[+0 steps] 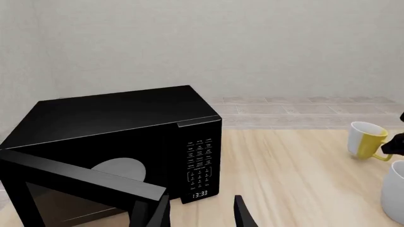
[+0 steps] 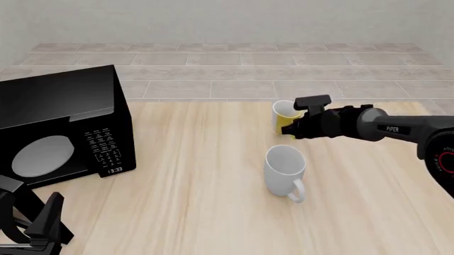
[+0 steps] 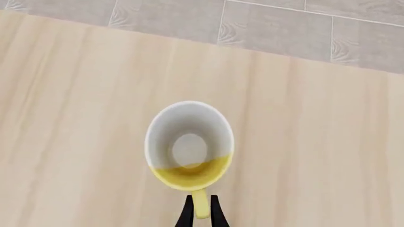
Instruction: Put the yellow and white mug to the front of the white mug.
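Yellow and white mug (image 3: 189,151): yellow outside, white inside, handle clamped by right tool (image 3: 201,213). Left tool (image 1: 202,215) spread, released. "PIPER" on right arm (image 2: 392,129).

Microwave (image 2: 60,127) is sitting at the table's (image 2: 184,202) left edge. White mug (image 2: 285,171) is standing right of centre; yellow and white mug (image 2: 284,115) is sitting just behind it, near the far edge. Right gripper (image 3: 201,212) is straddling its handle. Left gripper (image 2: 32,228) is sitting front-left.
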You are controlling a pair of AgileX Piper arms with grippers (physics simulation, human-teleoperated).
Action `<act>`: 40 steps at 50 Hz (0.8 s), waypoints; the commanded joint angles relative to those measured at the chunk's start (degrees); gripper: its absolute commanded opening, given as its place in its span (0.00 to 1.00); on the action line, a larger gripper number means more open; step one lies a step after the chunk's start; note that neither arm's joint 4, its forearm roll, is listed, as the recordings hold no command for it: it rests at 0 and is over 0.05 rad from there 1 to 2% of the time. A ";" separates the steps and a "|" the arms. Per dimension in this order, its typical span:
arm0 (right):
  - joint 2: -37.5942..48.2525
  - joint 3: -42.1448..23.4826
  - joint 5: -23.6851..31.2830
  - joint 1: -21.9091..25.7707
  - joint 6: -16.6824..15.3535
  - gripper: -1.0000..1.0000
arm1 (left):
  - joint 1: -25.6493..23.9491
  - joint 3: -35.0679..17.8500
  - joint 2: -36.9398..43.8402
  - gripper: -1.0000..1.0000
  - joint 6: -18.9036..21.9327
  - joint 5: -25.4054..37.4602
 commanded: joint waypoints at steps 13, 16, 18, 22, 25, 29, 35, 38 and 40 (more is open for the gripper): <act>1.43 -0.66 0.17 -0.36 0.22 0.00 | 0.01 0.00 0.02 1.00 0.01 0.02; 1.42 -0.64 0.00 -0.22 0.38 0.00 | 0.02 0.00 0.02 1.00 0.00 0.01; 1.47 -0.65 0.02 -0.26 0.27 0.00 | 0.02 0.00 0.02 1.00 0.02 0.01; 1.41 -0.67 -0.07 -0.20 0.14 0.00 | 0.02 0.00 0.01 1.00 0.01 0.00; 1.24 -0.73 -0.12 -0.17 -0.05 0.00 | 0.02 0.00 0.01 1.00 0.02 0.00; 1.20 -0.69 -0.15 -0.11 -0.10 1.00 | 0.02 0.00 0.01 1.00 0.01 -0.01; 1.19 -0.87 0.08 -0.18 -0.03 1.00 | 0.01 0.00 0.01 1.00 0.01 0.00; 1.23 -0.72 -0.08 -0.17 0.01 1.00 | 0.01 0.00 0.02 1.00 0.02 0.01; 1.20 -0.60 -0.18 -0.20 -0.01 1.00 | 0.01 0.00 0.02 1.00 0.01 0.01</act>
